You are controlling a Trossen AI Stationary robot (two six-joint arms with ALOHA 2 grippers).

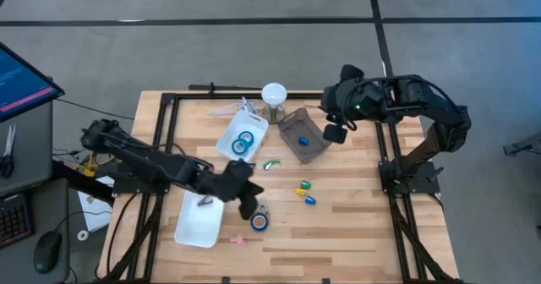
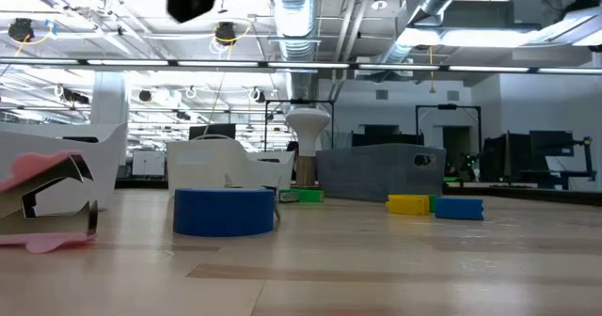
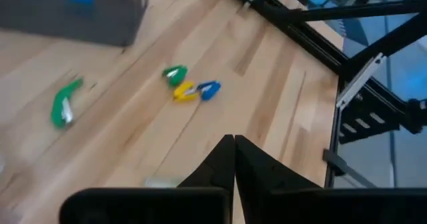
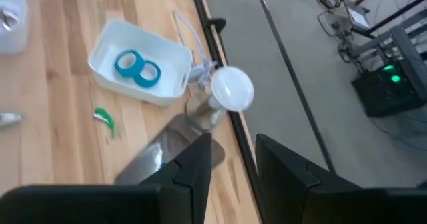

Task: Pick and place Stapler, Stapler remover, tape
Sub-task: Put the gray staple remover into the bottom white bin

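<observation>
One blue tape roll [image 1: 259, 222] [image 2: 224, 211] lies flat on the table near the front. Two more tape rolls [image 1: 243, 142] [image 4: 137, 69] lie in a white bin [image 1: 254, 122]. My left gripper [image 1: 246, 201] [image 3: 233, 144] is shut and empty, just left of the single roll. My right gripper [image 1: 335, 133] [image 4: 233, 154] is open and empty, above the right side of a grey bin [image 1: 314, 150] that holds a small blue item [image 1: 303, 139]. Small green, yellow and blue staplers [image 1: 305, 192] [image 3: 188, 87] lie mid-table. A green-handled remover [image 1: 270, 163] [image 3: 64, 104] lies beside the grey bin.
A white tray [image 1: 193, 229] holding a small metal piece [image 1: 205, 201] sits under the left arm. A white lamp-like disc [image 1: 273, 93] [image 4: 231, 89] stands at the far edge between the bins. A pink item [image 1: 239, 240] [image 2: 47, 198] lies near the front edge.
</observation>
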